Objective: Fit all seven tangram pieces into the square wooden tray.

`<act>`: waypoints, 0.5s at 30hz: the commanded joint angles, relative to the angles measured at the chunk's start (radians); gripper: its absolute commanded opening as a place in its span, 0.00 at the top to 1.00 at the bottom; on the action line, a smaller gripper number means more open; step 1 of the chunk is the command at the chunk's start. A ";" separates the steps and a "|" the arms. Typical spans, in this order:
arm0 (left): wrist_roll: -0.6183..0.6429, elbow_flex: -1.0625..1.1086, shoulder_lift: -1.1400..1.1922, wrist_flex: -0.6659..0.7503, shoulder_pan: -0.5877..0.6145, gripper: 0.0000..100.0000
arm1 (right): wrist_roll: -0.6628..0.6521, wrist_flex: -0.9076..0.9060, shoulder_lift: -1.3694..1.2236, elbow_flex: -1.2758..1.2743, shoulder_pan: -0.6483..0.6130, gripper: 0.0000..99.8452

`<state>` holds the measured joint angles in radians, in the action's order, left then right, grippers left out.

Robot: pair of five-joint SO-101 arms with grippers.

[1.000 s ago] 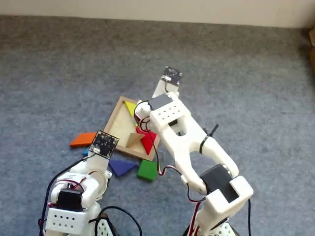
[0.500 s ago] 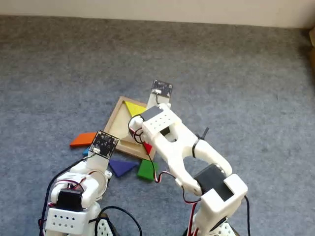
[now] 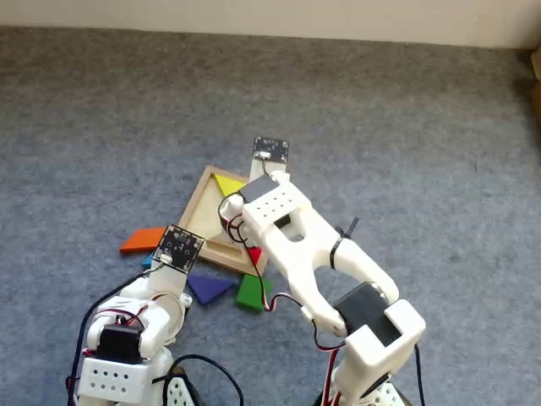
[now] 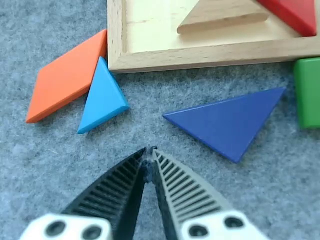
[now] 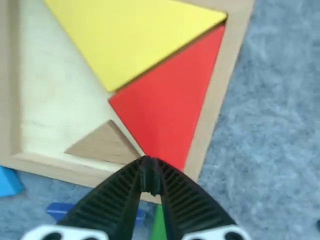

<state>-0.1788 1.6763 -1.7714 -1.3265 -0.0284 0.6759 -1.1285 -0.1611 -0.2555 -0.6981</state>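
Right arm is being swung across the wooden tray near the tabletop's middle, jaws pressed together over the red triangle. On the left arm, jaws are being held together beside the dark blue triangle.

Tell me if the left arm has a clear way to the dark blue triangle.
Probably yes. The left gripper, shut, sits over bare carpet just short of the dark blue triangle, with nothing between them; it would need to open first.
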 commanded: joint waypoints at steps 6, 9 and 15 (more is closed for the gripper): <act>0.005 0.019 -0.058 -0.005 0.008 0.99 | -0.005 0.231 0.012 0.058 -0.004 0.99; 0.005 0.019 -0.058 -0.005 0.008 0.99 | -0.003 0.331 0.016 -0.022 -0.018 0.99; 0.005 0.019 -0.058 -0.005 0.008 0.99 | -0.003 0.432 0.013 -0.116 -0.082 0.99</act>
<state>-0.1803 1.6763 -1.7714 -1.3265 -0.0284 0.6759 -0.7449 -0.1611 -0.3567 -0.7426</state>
